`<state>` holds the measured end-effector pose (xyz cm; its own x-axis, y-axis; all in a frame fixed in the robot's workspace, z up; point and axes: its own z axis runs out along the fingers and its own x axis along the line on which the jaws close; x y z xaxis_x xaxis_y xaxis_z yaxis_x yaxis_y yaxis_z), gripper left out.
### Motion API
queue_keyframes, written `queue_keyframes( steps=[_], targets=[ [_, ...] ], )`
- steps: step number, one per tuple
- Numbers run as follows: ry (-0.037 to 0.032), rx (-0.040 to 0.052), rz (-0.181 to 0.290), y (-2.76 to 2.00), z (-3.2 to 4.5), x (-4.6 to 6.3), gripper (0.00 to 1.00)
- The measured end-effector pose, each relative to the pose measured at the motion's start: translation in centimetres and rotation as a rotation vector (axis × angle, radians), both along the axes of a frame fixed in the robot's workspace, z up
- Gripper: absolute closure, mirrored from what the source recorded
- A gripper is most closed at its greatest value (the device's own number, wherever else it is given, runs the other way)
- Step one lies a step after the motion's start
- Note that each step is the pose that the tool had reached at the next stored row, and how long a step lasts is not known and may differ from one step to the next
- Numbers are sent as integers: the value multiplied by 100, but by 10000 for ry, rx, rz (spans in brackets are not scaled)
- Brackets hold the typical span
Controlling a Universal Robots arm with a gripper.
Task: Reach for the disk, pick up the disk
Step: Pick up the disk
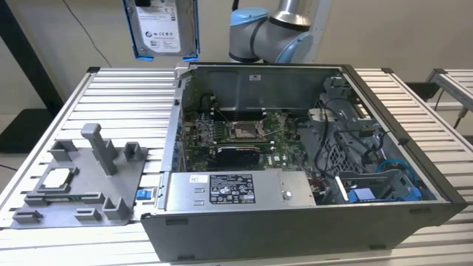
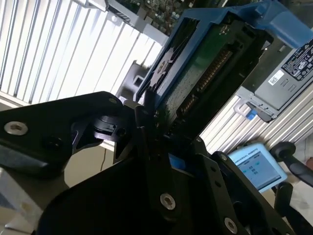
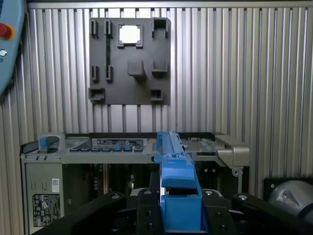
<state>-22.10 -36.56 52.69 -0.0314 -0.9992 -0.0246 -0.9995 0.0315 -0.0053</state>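
Slatted bench [image 1: 111,94] and open case [image 1: 296,221] lie well below the disk [image 1: 161,27], which my pincer [image 3: 180,200] grips by one end, so I judge the pick-up done and a firm, steady clamp the only need now.

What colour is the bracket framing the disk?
Bright blue. The bracket shows best in the first wrist view; the exterior view shows it edging the disk.

An open computer case [image 1: 296,233] stands on the worktop [image 1: 118,94]. On the exterior view's left of it lies a fixture plate [image 1: 111,188] carrying a chip [image 1: 57,177]. The disk [image 1: 161,27], clamped in the gripper [image 3: 181,210], hangs above the worktop's far edge. The arm [image 1: 273,33] rises behind the case.
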Motion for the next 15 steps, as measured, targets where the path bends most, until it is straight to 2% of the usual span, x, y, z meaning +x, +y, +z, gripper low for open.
queue_keyframes(
  steps=[15],
  targets=[
    [6, 0, 0, 0, 0, 575, 100]
  ],
)
